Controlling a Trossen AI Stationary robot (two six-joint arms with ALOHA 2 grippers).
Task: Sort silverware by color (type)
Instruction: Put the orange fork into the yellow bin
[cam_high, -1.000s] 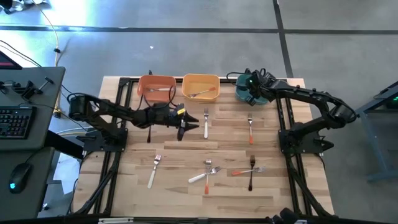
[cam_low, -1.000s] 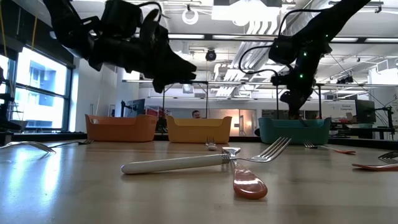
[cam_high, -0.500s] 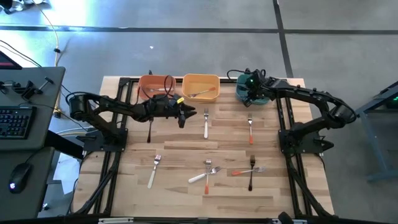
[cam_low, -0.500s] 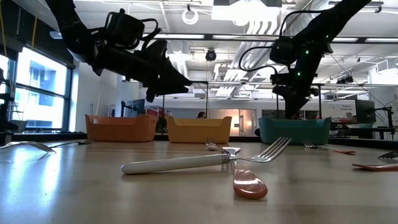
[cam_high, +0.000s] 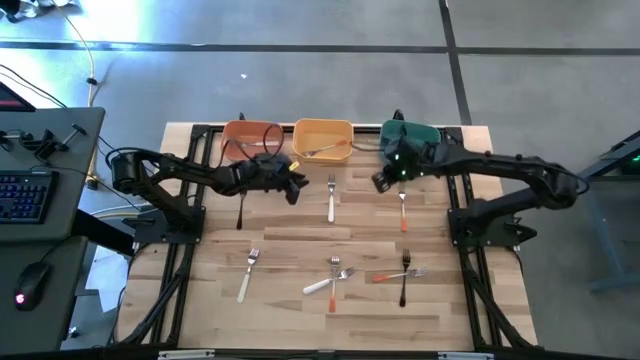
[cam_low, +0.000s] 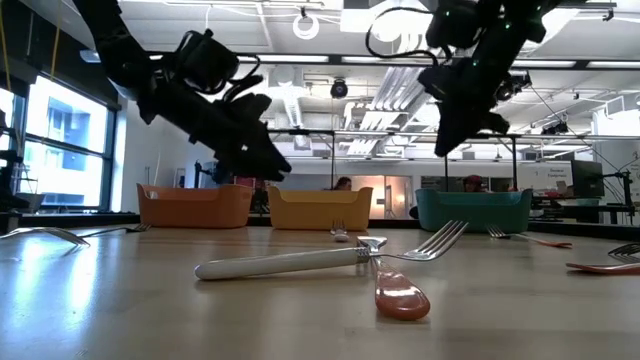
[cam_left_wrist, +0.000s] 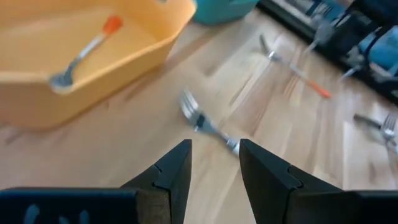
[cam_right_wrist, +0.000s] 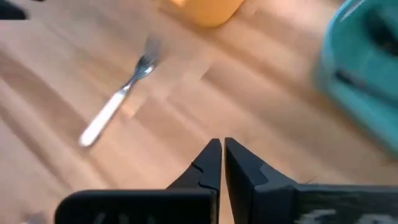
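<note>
Surface: pale wood planks (cam_high: 300, 300), with forks scattered over them some of them crossed.
Bins: orange bin (cam_high: 250, 140), yellow bin (cam_high: 322, 138) and teal bin (cam_high: 410, 133) stand in a row at the far edge, one per handle colour, I'd judge.
Already binned: the yellow bin holds an orange-tipped fork (cam_left_wrist: 84, 53); the orange bin holds something I can't make out.
Left gripper (cam_high: 294, 186): hovering above the surface just in front of the orange and yellow bins, fingers apart and empty, aimed toward the white fork (cam_high: 331, 197).
Right gripper (cam_high: 381, 180): in front of the teal bin, fingers together with nothing between them, near the orange-red fork (cam_high: 403, 209).
Forks left to sort: another white fork (cam_high: 246, 276) at the left, a black fork (cam_high: 404, 277), and a crossed pile (cam_high: 335, 277) near the front.
Next move: likely each arm takes its nearest fork.
</note>
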